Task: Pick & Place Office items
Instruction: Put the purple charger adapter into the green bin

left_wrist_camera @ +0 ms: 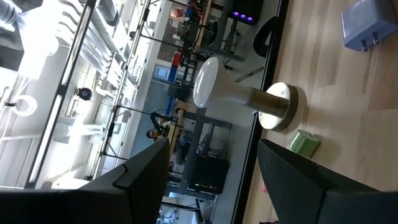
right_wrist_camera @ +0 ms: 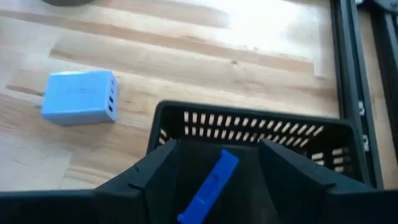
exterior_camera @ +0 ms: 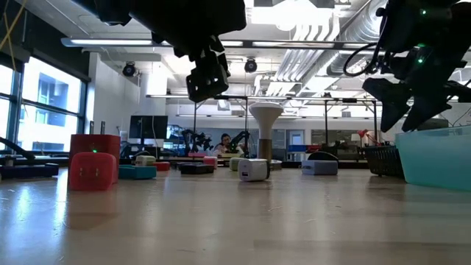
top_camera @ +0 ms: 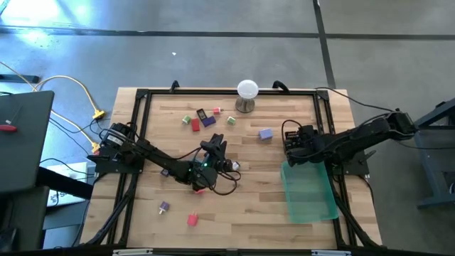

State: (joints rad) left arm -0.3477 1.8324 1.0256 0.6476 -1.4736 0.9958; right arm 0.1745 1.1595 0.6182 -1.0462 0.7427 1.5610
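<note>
Blue clip [right_wrist_camera: 208, 186] in black basket [right_wrist_camera: 249, 127]

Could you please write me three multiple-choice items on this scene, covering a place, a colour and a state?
1. What is the right gripper over?
A. a black basket
B. the white ball
C. a red block

2. What colour is the piece below the right gripper's fingers?
A. red
B. pale green
C. blue

3. How is the left gripper?
A. shut on a purple block
B. open and empty
C. shut on nothing

Answers:
1 A: the right wrist view shows the right gripper over the slotted wall of the black basket.
2 C: the blue piece shows in the gap between the fingers.
3 B: the left wrist view shows the left gripper with its fingers wide apart and only the room between them.
</note>
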